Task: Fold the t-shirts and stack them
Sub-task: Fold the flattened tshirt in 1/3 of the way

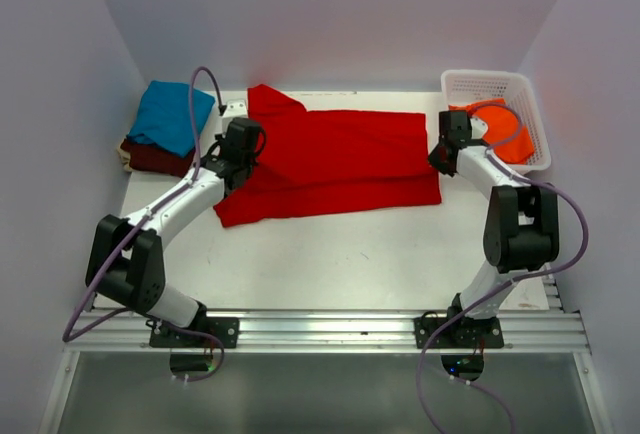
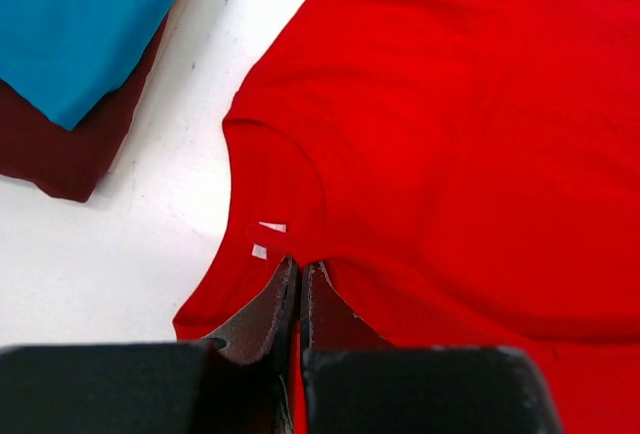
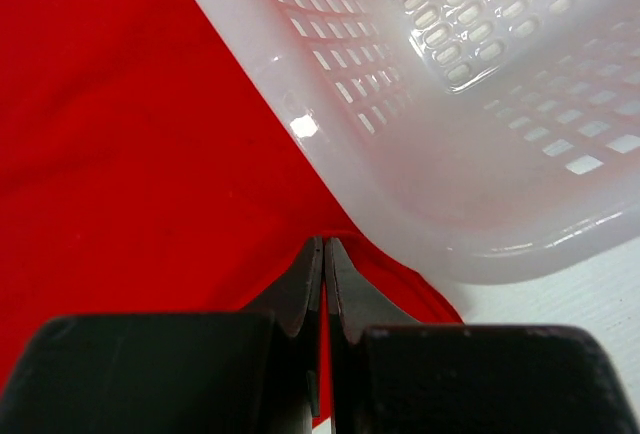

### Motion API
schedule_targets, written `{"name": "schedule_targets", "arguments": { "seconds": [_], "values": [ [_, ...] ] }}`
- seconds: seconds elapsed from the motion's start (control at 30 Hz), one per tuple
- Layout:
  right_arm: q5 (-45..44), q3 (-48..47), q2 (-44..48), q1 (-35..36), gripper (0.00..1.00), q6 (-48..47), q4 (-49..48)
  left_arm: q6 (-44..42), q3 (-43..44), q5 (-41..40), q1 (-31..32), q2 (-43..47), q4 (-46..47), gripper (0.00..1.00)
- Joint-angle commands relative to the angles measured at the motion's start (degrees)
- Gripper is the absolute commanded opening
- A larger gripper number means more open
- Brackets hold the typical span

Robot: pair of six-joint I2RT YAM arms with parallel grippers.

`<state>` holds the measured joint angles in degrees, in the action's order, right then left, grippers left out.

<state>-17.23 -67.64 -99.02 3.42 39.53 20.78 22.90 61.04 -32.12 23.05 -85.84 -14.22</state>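
Observation:
A bright red t-shirt (image 1: 335, 159) lies spread across the middle of the table, partly folded lengthwise. My left gripper (image 1: 236, 157) is shut on its left end near the collar (image 2: 290, 209); the jaws pinch red cloth (image 2: 299, 266). My right gripper (image 1: 441, 159) is shut on the shirt's right edge (image 3: 323, 244), beside the basket. A folded teal blue shirt (image 1: 172, 114) lies on a folded dark maroon shirt (image 1: 155, 157) at the back left. An orange shirt (image 1: 503, 136) lies in the basket.
The white plastic lattice basket (image 1: 494, 82) stands at the back right; its wall (image 3: 420, 144) is close to my right gripper. The teal-on-maroon stack shows in the left wrist view (image 2: 70, 64), left of the collar. White walls enclose the table.

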Motion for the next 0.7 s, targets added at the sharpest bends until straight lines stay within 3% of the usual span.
{"name": "schedule_targets", "arguments": {
  "seconds": [0.0,0.27,0.3,0.33,0.37,0.43,0.53,0.67],
  "values": [
    [-1.4,-3.0,-1.2,-0.5,0.0,-0.6,-1.6,-1.5,3.0,1.4,-1.6,-0.9,3.8,0.0],
    [-1.6,-2.9,-2.5,-0.6,0.0,-0.2,-2.3,-2.2,4.9,2.6,-2.0,-4.8,4.7,0.01],
    [-1.6,-2.9,-2.6,-0.6,0.01,-0.2,-2.3,-2.1,6.0,2.8,-2.2,-5.4,4.6,0.26],
    [-1.1,-3.0,-2.6,-0.6,0.1,-0.2,-2.1,-2.1,6.5,2.9,-2.2,-6.0,4.4,0.43],
    [0.2,-2.9,-1.8,-0.6,0.36,-1.3,-1.9,-0.9,7.7,2.6,-2.2,-7.3,3.2,0.75],
    [0.7,-2.4,-1.1,-0.6,0.52,-2.3,-1.8,-0.5,8.2,2.3,-2.2,-7.4,2.4,1.0],
    [3.1,1.2,4.1,-0.4,0.64,-4.9,-3.9,0.6,6.4,3.3,-2.2,-5.0,2.2,1.0],
    [10.2,6.5,10.6,-0.3,0.65,-7.5,-6.4,3.4,-0.5,8.0,-2.1,1.7,2.2,1.0]
  ]
}}
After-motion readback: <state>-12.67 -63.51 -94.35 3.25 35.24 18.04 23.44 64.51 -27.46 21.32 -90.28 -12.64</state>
